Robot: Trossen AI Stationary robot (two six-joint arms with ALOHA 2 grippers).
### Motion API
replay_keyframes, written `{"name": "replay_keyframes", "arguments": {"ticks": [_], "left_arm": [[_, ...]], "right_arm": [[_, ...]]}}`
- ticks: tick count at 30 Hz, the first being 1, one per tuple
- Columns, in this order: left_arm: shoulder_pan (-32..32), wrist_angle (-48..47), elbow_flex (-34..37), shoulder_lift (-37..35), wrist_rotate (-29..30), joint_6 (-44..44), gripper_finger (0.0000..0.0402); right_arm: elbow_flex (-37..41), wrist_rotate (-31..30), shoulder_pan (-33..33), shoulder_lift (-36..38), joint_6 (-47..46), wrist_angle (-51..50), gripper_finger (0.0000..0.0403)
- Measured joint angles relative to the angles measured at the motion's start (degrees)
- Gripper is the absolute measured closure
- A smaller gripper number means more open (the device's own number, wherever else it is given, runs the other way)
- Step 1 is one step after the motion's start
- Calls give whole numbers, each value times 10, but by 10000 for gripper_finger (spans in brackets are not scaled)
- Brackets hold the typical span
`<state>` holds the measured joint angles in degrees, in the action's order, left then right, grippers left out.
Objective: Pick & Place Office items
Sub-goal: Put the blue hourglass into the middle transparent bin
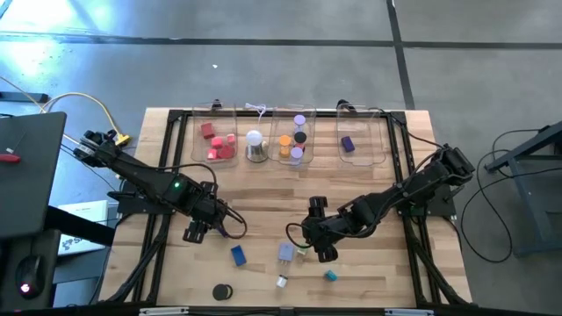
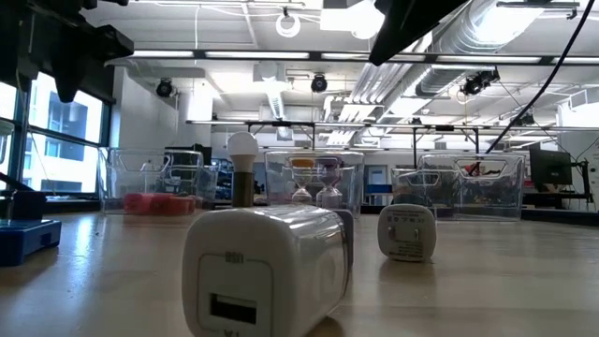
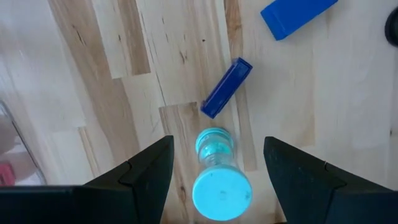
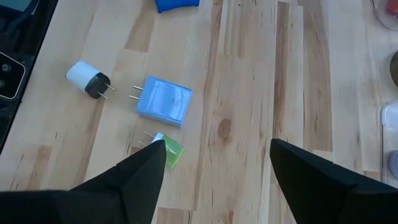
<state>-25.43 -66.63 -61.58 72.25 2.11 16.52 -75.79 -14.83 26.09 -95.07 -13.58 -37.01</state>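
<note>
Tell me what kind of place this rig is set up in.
Most likely an open lab or workshop. The wooden table stands on a bare concrete floor, the low view shows exposed ceiling ducts and strip lights, and desks with a monitor fill the room behind.

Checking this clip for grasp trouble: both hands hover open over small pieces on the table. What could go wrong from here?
1. The teal-capped cylinder sits untouched well below the open fingers of the left hand; reaching down and closing might roll it into the dark blue piece just beyond.
2. The green plug lies well below the fingers of the right hand, off centre; reaching down and closing may shove it toward the light blue adapter instead of gripping it.
</note>
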Motion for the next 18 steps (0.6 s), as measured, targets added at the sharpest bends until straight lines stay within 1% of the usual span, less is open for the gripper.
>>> {"name": "replay_keyframes", "arguments": {"ticks": [18], "left_arm": [[0, 11, 0, 0, -3, 17, 162]], "right_arm": [[0, 0, 0, 0, 3, 5, 125]]}}
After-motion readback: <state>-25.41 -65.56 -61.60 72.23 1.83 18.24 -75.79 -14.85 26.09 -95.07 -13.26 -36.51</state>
